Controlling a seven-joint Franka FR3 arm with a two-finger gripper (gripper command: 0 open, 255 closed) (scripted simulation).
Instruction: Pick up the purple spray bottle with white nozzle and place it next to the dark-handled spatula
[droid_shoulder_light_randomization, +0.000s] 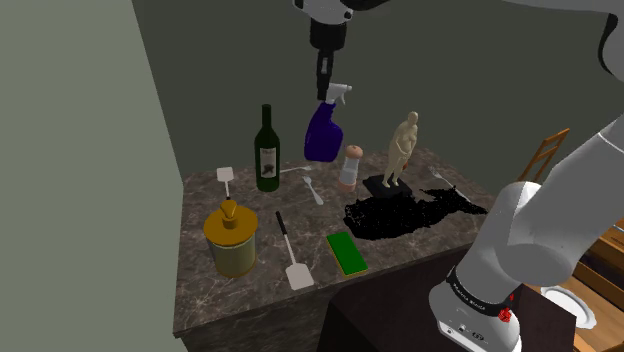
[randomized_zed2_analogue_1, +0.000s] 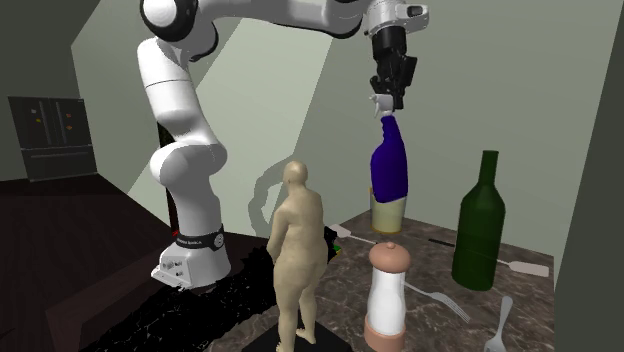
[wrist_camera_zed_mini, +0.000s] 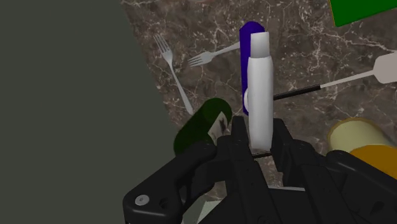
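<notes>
My black gripper (droid_shoulder_light_randomization: 326, 82) is shut on the white nozzle of the purple spray bottle (droid_shoulder_light_randomization: 323, 135), which hangs upright in the air over the back of the marble table (droid_shoulder_light_randomization: 200, 300). In the second exterior view the gripper (randomized_zed2_analogue_1: 386, 97) holds the bottle (randomized_zed2_analogue_1: 390, 165) well above the table top. The wrist view looks down along the gripper (wrist_camera_zed_mini: 259, 139), which clasps the bottle (wrist_camera_zed_mini: 251, 38) at its white nozzle. The dark-handled spatula (droid_shoulder_light_randomization: 289, 250) with its white blade lies near the table's front, and its dark handle (wrist_camera_zed_mini: 296, 93) passes under the bottle.
A green wine bottle (droid_shoulder_light_randomization: 267, 150) and a pepper mill (droid_shoulder_light_randomization: 350, 167) flank the hanging bottle. A tan statue (droid_shoulder_light_randomization: 402, 150), a yellow jar (droid_shoulder_light_randomization: 232, 240), a green sponge (droid_shoulder_light_randomization: 347, 252), forks (droid_shoulder_light_randomization: 315, 190) and a small white spatula (droid_shoulder_light_randomization: 226, 178) also stand on the table. A wall borders its left edge.
</notes>
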